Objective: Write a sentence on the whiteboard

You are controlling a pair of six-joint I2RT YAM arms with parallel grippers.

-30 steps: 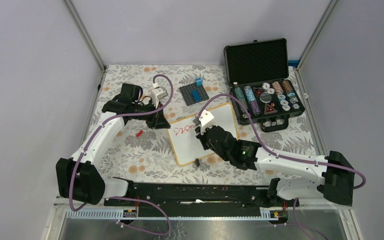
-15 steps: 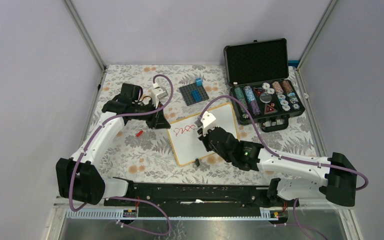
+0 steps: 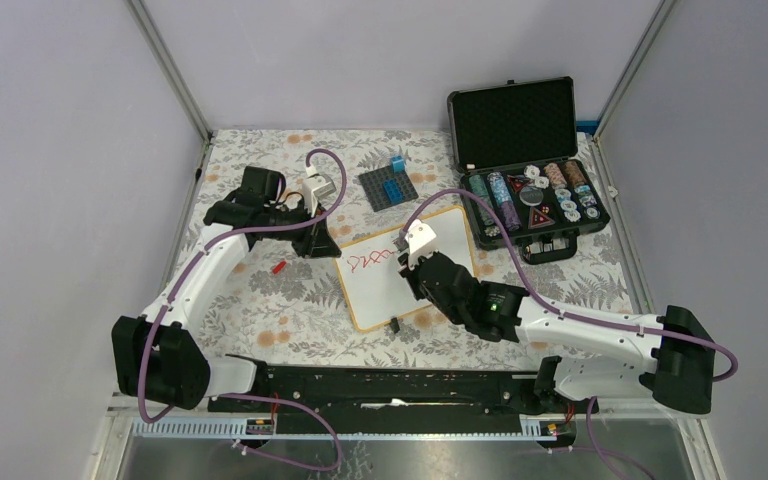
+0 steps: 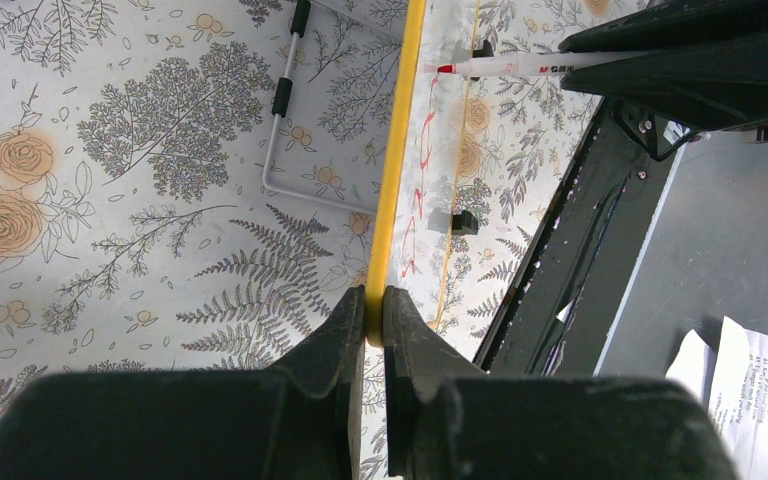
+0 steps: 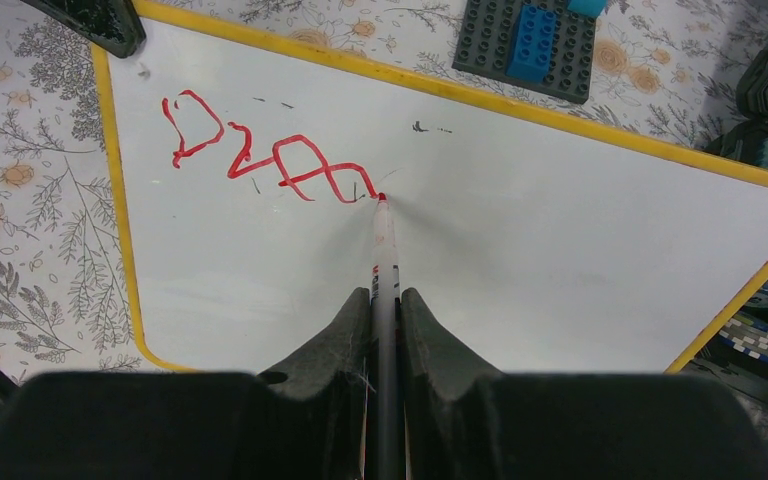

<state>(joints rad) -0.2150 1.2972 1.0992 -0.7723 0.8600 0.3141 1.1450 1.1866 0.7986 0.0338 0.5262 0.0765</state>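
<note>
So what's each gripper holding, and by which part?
Left gripper pinches the whiteboard by its yellow frame edge. Right gripper holds a red marker by its barrel, tip on the board.

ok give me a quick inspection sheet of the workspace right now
surface: floral cloth covering the table, lying flat.
job's things: whiteboard held tilted above the cloth, yellow-framed; red writing, one short line near the held edge; marker tip touching the board at the end of the writing.
clutter: studded baseplate with blue bricks beyond the board; open black case of chips to the right; small red item on the cloth left of the board.
grippers: left gripper shut on the whiteboard's edge; right gripper shut on the marker.
cables: purple cable looping above each arm, no snag seen.
surroundings: plain walls, metal corner posts.
</note>
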